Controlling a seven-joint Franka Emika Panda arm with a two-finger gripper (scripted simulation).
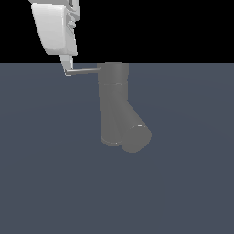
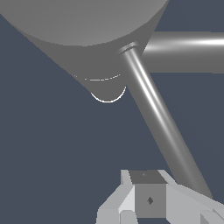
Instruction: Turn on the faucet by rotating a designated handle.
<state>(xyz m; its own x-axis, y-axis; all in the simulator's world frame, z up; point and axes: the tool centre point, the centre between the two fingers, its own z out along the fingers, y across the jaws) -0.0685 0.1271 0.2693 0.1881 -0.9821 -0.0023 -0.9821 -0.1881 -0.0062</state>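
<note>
One handle (image 1: 84,71) | outer tip at jaws (image 1: 67,69) | faucet (image 1: 116,107) beside

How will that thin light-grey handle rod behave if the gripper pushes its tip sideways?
The thin light-grey handle rod looks straight and stiff, so it probably swivels about the dark-grey faucet body rather than bending. Its glossy round surface may let the white gripper slip off.

Flat slate-blue floor (image 1: 50,183), plain and unmarked, carrying one item: dark-grey faucet (image 1: 114,105) standing directly on it, spout angling outward.
</note>
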